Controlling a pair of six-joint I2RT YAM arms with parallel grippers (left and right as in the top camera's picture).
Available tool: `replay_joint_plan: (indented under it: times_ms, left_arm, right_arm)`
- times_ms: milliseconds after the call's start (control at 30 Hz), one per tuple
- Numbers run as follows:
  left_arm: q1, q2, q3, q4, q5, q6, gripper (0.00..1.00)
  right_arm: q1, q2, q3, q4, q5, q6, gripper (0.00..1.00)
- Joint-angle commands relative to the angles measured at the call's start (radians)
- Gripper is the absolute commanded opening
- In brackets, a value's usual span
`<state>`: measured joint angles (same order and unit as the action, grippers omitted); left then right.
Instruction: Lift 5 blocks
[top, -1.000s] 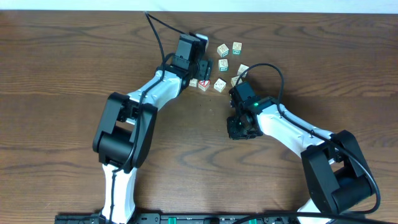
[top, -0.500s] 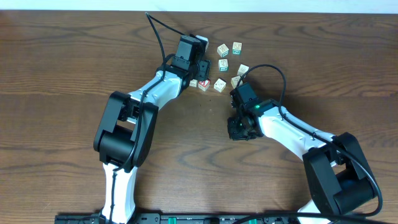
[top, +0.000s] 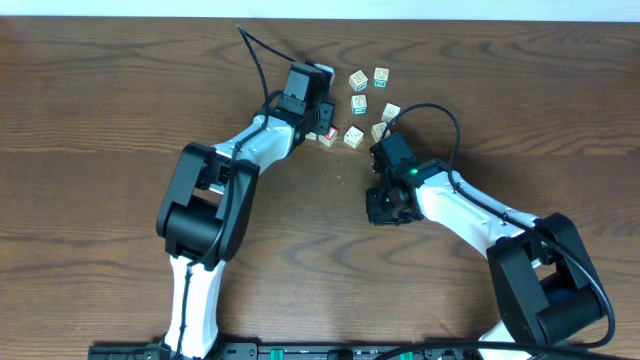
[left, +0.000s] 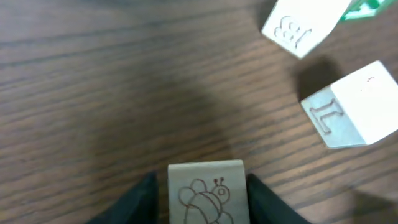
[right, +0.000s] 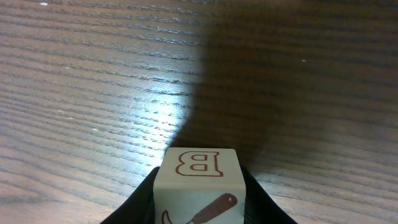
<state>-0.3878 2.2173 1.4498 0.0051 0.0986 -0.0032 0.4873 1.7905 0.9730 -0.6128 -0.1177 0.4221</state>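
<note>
Dark brown wood-grain bench (top: 120, 90) fills every view. Overhead, the left end effector (top: 318, 118) sits just above and left of the pale wooden cube with a red mark (top: 328, 135). Only its wrist camera shows a cream wooden block with a bee drawing (left: 205, 193) between the fingers; whether they press it I cannot tell. Loose pale alphabet blocks (top: 359, 104) lie scattered above and right of the red-marked cube. Well to that cube's lower right, the right end effector (top: 388, 208) hides its load overhead. The wrist view shows it clamped on a cream block lettered B with a reddish stroke (right: 198, 183).
</note>
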Motion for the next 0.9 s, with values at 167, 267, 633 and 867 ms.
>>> replay_joint_plan:
  times_ms: [167, 267, 633, 867]
  left_arm:
    - [0.005, -0.003, 0.019, -0.006, 0.001, 0.006, 0.35]
    - [0.005, -0.026, 0.019, -0.017, -0.001, 0.007, 0.35]
    - [0.005, -0.048, 0.019, -0.032, -0.013, 0.007, 0.35]
    - [0.005, -0.061, 0.019, -0.047, -0.013, 0.007, 0.34]
  right_arm:
    - [0.007, 0.144, -0.133, -0.003, -0.045, 0.026, 0.32]
    - [0.009, 0.144, -0.133, -0.016, -0.046, 0.027, 0.26]
    - [0.014, 0.143, -0.104, -0.043, -0.056, 0.030, 0.63]
    - [0.008, 0.100, 0.006, -0.110, -0.033, 0.010, 0.65]
